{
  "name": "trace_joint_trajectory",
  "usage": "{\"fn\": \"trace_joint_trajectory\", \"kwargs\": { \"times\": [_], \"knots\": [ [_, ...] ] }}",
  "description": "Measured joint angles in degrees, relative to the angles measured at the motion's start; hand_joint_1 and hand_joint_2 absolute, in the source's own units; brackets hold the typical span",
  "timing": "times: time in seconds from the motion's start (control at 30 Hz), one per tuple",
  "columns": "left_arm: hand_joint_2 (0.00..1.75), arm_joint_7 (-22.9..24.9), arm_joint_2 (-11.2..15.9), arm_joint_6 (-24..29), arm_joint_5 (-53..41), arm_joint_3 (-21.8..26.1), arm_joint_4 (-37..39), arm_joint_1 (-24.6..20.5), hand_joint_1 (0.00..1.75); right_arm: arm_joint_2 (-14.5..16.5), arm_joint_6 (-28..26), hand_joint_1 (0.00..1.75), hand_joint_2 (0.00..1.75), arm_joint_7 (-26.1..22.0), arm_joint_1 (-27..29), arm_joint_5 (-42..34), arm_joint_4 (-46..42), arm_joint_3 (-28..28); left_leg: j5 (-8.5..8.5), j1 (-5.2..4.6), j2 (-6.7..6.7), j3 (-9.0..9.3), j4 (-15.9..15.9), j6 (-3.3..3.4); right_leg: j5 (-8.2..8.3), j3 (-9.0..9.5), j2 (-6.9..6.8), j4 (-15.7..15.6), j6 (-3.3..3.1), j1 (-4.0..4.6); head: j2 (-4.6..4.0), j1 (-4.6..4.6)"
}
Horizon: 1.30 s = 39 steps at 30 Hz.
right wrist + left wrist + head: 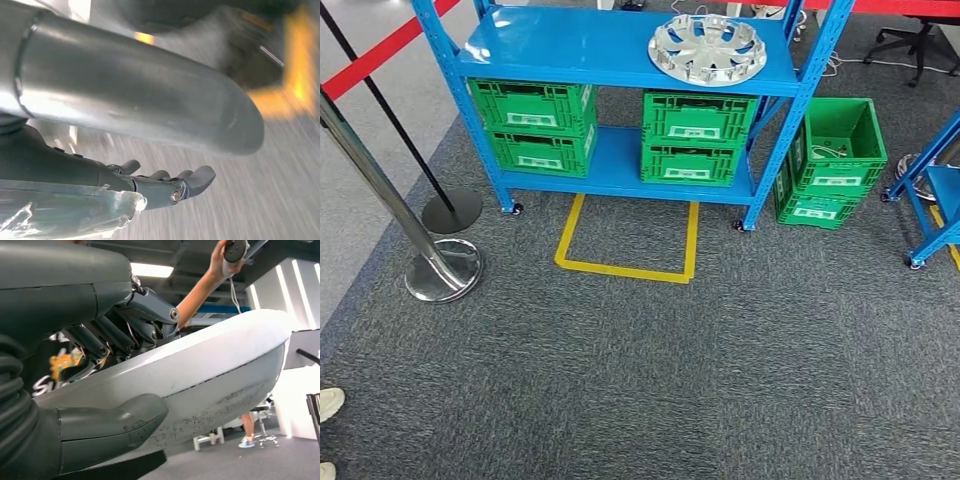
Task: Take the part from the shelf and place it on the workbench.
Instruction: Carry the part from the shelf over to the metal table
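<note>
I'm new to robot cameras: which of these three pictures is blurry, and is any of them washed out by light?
Right wrist view: streaked with motion blur, floor and yellow patch smeared. Left wrist view: bright window light blows out one side behind the left hand. Head view: sharp and evenly lit, hubcap crisp.

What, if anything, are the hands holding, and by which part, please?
The right hand is open and empty. The left hand cannot be told. The hubcap lies on the shelf.

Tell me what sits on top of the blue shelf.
A silver hubcap lies on the blue shelf, right of centre. Green crates sit on the level below; their contents are hidden.
</note>
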Motion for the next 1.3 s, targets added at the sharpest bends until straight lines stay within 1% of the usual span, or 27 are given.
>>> {"fn": "trace_joint_trajectory", "kwargs": {
  "times": [0.07, 0.1, 0.17, 0.23, 0.27, 0.3, 0.33, 0.37, 0.4, 0.47, 0.5, 0.53, 0.57, 0.63, 0.7, 0.77, 0.8, 0.83, 0.87, 0.93, 1.0, 1.07, 1.1, 1.13, 1.2, 1.27, 1.3],
  "knots": [
    [1.75, 0.6, -0.8, 0.1, -0.6, -0.4, -0.5, -0.2, 1.75, 1.9, -4.5, 0.00, 0.00, 1.7, -1.7, 0.8, -1.8, 0.7, 0.68, 0.13, -0.42, -0.60, 0.0, -0.69, 0.14, -0.12, -0.81, -1.5, 0.05, 0.11, 0.00, 0.03],
    [1.75, 1.0, -1.0, 0.2, -0.7, -0.5, -0.7, -0.2, 1.75, 2.6, -4.9, 0.00, 0.00, 2.3, -2.2, 1.3, -2.6, 1.1, 0.00, 0.09, -0.53, -1.06, 0.6, -0.93, 0.41, -0.18, -1.43, -1.9, -0.08, -0.04, 0.00, 0.01],
    [1.75, 1.5, -1.2, 0.7, -0.8, -0.8, -0.7, -0.4, 1.75, 3.6, -4.7, 0.00, 0.00, 2.6, -2.6, 2.2, -3.8, 1.8, -3.81, 0.05, -0.43, -2.84, 4.9, -1.39, 0.99, -0.16, -2.95, -2.2, -0.43, -0.31, 0.00, -0.19],
    [1.75, 1.9, -1.3, 1.2, -0.9, -1.0, -0.7, -0.5, 1.75, 4.2, -4.8, 0.00, 0.00, 2.6, -2.6, 2.8, -4.6, 2.5, -7.60, 0.08, -0.32, -5.35, 12.1, -1.89, 1.24, -0.60, -4.43, -2.0, -0.67, -0.30, 0.00, -0.32],
    [1.75, 1.9, -1.3, 1.4, -0.9, -1.1, -0.6, -0.5, 1.75, 4.4, -4.9, 0.00, 0.00, 2.7, -2.6, 3.0, -4.8, 2.7, -8.03, 0.13, -0.25, -6.04, 14.5, -2.11, 1.26, -0.82, -5.16, -1.8, -0.69, -0.30, 0.00, -0.32],
    [1.75, 2.0, -1.4, 1.5, -0.9, -1.3, -0.6, -0.5, 1.75, 4.5, -5.0, 0.00, 0.00, 2.8, -2.6, 3.3, -5.1, 3.0, -7.36, 0.20, -0.08, -5.86, 15.1, -2.31, 1.23, -1.04, -5.87, -1.6, -0.66, -0.32, 0.00, -0.32],
    [1.75, 2.2, -1.4, 1.7, -0.9, -1.4, -0.5, -0.5, 1.75, 4.7, -5.0, 0.00, 0.00, 2.8, -2.6, 3.5, -5.3, 3.2, -5.85, 0.27, 0.25, -4.68, 13.5, -2.48, 1.14, -1.19, -6.53, -1.3, -0.56, -0.37, 0.00, -0.31],
    [1.75, 2.3, -1.3, 1.8, -0.9, -1.5, -0.5, -0.5, 1.75, 4.8, -5.0, 0.00, 0.00, 2.9, -2.7, 3.6, -5.6, 3.5, -3.97, 0.34, 1.09, -2.67, 10.3, -2.66, 0.94, -1.27, -7.12, -1.0, -0.37, -0.42, 0.00, -0.33],
    [1.75, 2.5, -1.4, 1.9, -0.9, -1.6, -0.4, -0.5, 1.75, 4.8, -4.8, 0.00, 0.00, 2.9, -2.8, 3.9, -5.8, 3.7, -2.76, 0.15, 2.58, -0.58, 6.9, -2.85, 0.65, -1.53, -7.67, -0.7, -0.06, -0.30, 0.00, -0.41],
    [1.75, 2.7, -1.3, 2.1, -0.9, -1.8, -0.3, -0.7, 1.75, 4.9, -4.3, 0.00, 0.00, 3.0, -2.9, 4.1, -6.1, 4.1, -2.03, -0.22, 4.86, 1.77, 2.6, -2.27, 0.03, -1.84, -8.68, 0.2, 0.49, 0.17, 0.00, -0.52],
    [1.75, 2.8, -1.3, 2.1, -0.9, -1.9, -0.2, -0.8, 1.75, 4.9, -4.1, 0.00, 0.00, 2.9, -3.0, 4.3, -6.2, 4.2, -2.45, -0.40, 5.11, 1.83, 2.1, -1.73, -0.18, -1.97, -9.21, 0.4, 0.66, 0.44, 0.00, -0.48],
    [1.75, 3.0, -1.3, 2.2, -1.0, -1.9, 0.0, -0.8, 1.75, 5.0, -3.9, 0.00, 0.00, 2.9, -3.0, 4.4, -6.3, 4.4, -2.53, -0.32, 4.49, 1.51, 1.9, -1.05, -0.32, -1.88, -9.77, 0.7, 0.73, 0.53, 0.00, -0.41],
    [1.75, 3.3, -1.3, 2.3, -1.1, -1.9, 0.1, -0.7, 1.75, 5.0, -3.7, 0.00, 0.00, 2.8, -3.0, 4.5, -6.4, 4.5, -2.66, -0.21, 3.79, 1.28, 1.8, -0.60, -0.63, -1.93, -9.68, 1.0, 0.91, 0.49, 0.00, -0.30],
    [1.75, 3.7, -1.4, 2.2, -1.1, -1.6, 0.2, -0.3, 1.75, 5.2, -3.8, 0.00, 0.00, 2.9, -3.0, 4.9, -6.6, 4.9, -2.42, -0.10, 2.53, 0.89, 1.8, 0.08, -2.51, -3.03, -7.14, 3.3, 1.42, 0.16, 0.00, -0.16],
    [1.75, 3.4, -1.5, 2.0, -0.8, -1.1, 0.1, 0.0, 1.75, 5.4, -4.1, 0.00, 0.00, 3.2, -3.0, 5.1, -6.8, 5.2, -2.16, -0.10, 1.33, 0.54, 1.7, 0.57, -6.28, -5.96, -4.07, 10.1, 1.80, -0.15, 0.00, -0.05],
    [1.75, 3.0, -1.7, 1.7, -0.7, -0.6, 0.1, 0.1, 1.75, 5.4, -4.2, 0.00, 0.00, 3.5, -2.9, 5.2, -6.9, 5.4, -1.90, -0.22, -0.12, 0.18, 1.7, 0.92, -8.83, -9.19, -3.43, 17.1, 1.74, -0.22, 0.00, -0.05],
    [1.75, 2.8, -1.8, 1.6, -0.7, -0.3, 0.0, 0.2, 1.75, 5.5, -4.2, 0.00, 0.00, 3.6, -2.9, 5.3, -6.9, 5.5, -1.77, -0.29, -0.94, 0.07, 1.7, 1.03, -8.54, -9.74, -3.34, 18.2, 1.57, -0.22, 0.00, -0.07],
    [1.75, 2.7, -1.9, 1.5, -0.8, -0.2, 0.0, 0.2, 1.75, 5.5, -4.1, 0.00, 0.00, 3.7, -2.9, 5.3, -7.0, 5.6, -1.64, -0.34, -1.80, 0.02, 1.7, 1.09, -7.03, -9.15, -3.16, 16.7, 1.34, -0.22, 0.00, -0.07],
    [1.75, 2.6, -1.9, 1.4, -0.9, -0.1, 0.0, 0.2, 1.75, 5.5, -4.1, 0.00, 0.00, 3.7, -2.9, 5.4, -7.0, 5.7, -1.50, -0.37, -2.71, 0.00, 1.7, 1.06, -4.72, -7.61, -2.63, 13.2, 1.04, -0.22, 0.00, -0.07],
    [1.75, 2.5, -1.9, 1.3, -1.2, 0.2, 0.0, 0.2, 1.75, 5.5, -4.0, 0.00, 0.00, 3.7, -3.0, 5.4, -7.1, 5.8, -1.10, -0.33, -4.36, -0.24, 1.8, 0.73, -1.20, -4.23, 0.44, 5.4, 0.50, -0.39, 0.00, -0.13],
    [1.75, 2.3, -2.0, 1.0, -1.5, 0.6, 0.0, 0.0, 1.75, 5.6, -3.8, 0.00, 0.00, 3.7, -3.1, 5.3, -7.1, 5.9, -0.48, -0.08, -5.80, -0.88, 1.8, -0.02, -0.49, -3.09, 2.63, 2.1, 0.38, -0.44, 0.00, -0.19],
    [1.75, 2.1, -2.0, 0.8, -1.9, 1.1, 0.0, 0.1, 1.75, 5.6, -3.7, 0.00, 0.00, 3.7, -3.1, 5.2, -7.3, 5.9, 0.31, 0.20, -7.01, -1.42, 1.4, -0.95, -0.13, -3.00, 1.65, 1.6, 0.26, -0.38, 0.00, -0.19],
    [1.75, 1.9, -2.1, 0.8, -2.0, 1.3, 0.0, 0.2, 1.75, 5.7, -3.6, 0.00, 0.00, 3.7, -3.1, 5.1, -7.3, 5.9, 0.27, 0.16, -6.48, -1.67, 1.5, -1.31, 0.29, -2.93, 0.89, 1.4, 0.04, -0.45, 0.00, -0.28],
    [1.75, 1.8, -2.1, 0.7, -2.0, 1.4, 0.0, 0.1, 1.75, 5.7, -3.6, 0.00, 0.00, 3.7, -3.1, 5.1, -7.4, 5.9, -0.55, 0.03, -5.17, -2.21, 2.4, -1.62, 0.75, -2.88, 0.03, 1.0, -0.23, -0.55, 0.00, -0.34],
    [1.75, 1.7, -2.2, 0.7, -2.1, 1.6, 0.1, -0.3, 1.75, 5.8, -3.5, 0.00, 0.00, 3.7, -3.0, 5.1, -7.4, 5.9, -4.25, -0.23, -1.65, -4.46, 7.7, -2.06, 1.31, -3.19, -1.79, 0.7, -0.64, -0.58, 0.00, -0.52],
    [1.75, 1.7, -2.2, 0.7, -2.3, 1.6, 0.2, -0.6, 1.75, 5.8, -3.5, 0.00, 0.00, 3.8, -2.9, 5.0, -7.5, 5.9, -7.74, -0.20, -0.32, -6.99, 14.8, -2.43, 1.49, -3.62, -3.69, 0.7, -0.78, -0.40, 0.00, -0.56],
    [1.75, 1.7, -2.3, 0.6, -2.4, 1.6, 0.2, -0.6, 1.75, 5.8, -3.4, 0.00, 0.00, 3.8, -2.9, 5.0, -7.5, 5.9, -8.14, -0.19, -0.16, -7.21, 16.4, -2.53, 1.55, -3.78, -4.61, 0.8, -0.79, -0.34, 0.00, -0.56]
  ]
}}
